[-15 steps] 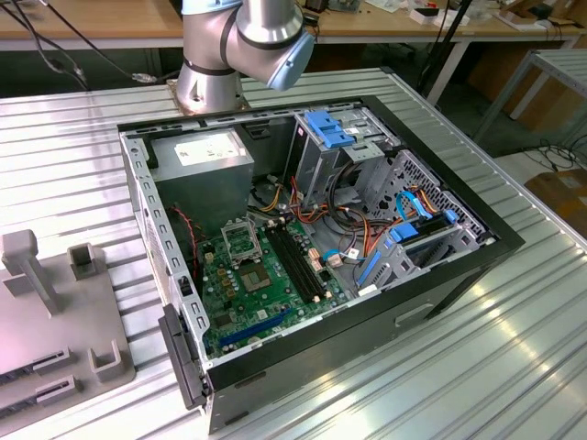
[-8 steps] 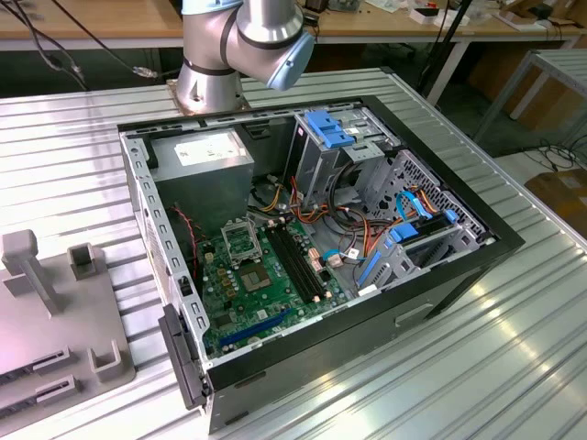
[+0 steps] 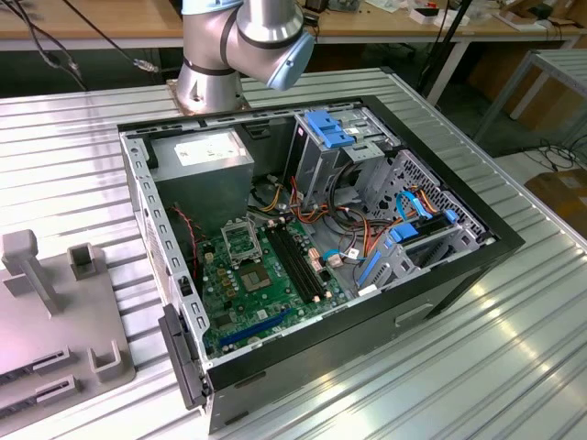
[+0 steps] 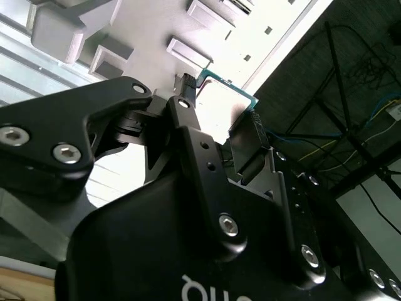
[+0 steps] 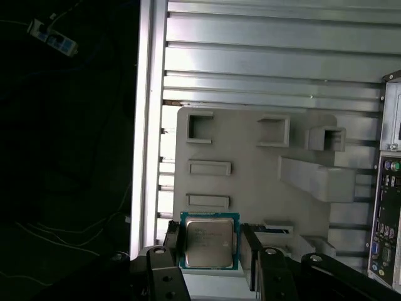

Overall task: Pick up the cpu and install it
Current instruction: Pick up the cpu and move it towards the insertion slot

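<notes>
The cpu (image 5: 208, 242) is a small pale silvery-tan square chip on a green base. It sits between the two black fingers of my gripper (image 5: 211, 239), which is shut on its opposite edges. In the second wrist view the cpu (image 4: 227, 103) shows edge-on between the fingers of the gripper (image 4: 216, 110). It hangs well above the grey fixture plate (image 5: 250, 188) on the ribbed metal table. In the exterior view, the open computer case (image 3: 312, 247) lies on its side, with the green motherboard (image 3: 266, 293) and its square socket frame (image 3: 240, 243) facing up.
The arm's base (image 3: 211, 82) stands behind the case. The fixture plate (image 3: 55, 312) with raised blocks and slots lies at the exterior view's left. Inside the case are a power supply (image 3: 206, 165), cable bundles (image 3: 348, 229) and blue-clipped drive bays (image 3: 413, 238). The table edge (image 5: 144, 125) runs beside the plate.
</notes>
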Robot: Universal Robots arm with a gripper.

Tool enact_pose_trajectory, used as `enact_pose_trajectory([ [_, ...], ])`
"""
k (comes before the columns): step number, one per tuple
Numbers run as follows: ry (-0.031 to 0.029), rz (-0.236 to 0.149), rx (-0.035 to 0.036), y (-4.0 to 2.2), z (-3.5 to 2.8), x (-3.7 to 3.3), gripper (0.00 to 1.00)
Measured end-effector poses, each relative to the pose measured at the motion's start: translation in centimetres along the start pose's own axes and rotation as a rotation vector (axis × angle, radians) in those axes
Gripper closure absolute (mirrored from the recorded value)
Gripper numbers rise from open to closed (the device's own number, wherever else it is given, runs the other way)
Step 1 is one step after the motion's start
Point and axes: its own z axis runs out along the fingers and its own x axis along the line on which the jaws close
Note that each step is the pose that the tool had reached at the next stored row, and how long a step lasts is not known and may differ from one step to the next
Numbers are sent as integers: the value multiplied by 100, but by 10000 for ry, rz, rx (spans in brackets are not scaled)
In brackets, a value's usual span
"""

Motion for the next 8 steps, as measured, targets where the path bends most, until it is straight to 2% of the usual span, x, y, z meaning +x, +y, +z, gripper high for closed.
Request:
enact_pose_trajectory([
  [8, 12, 0, 0, -1, -137, 6, 53],
])
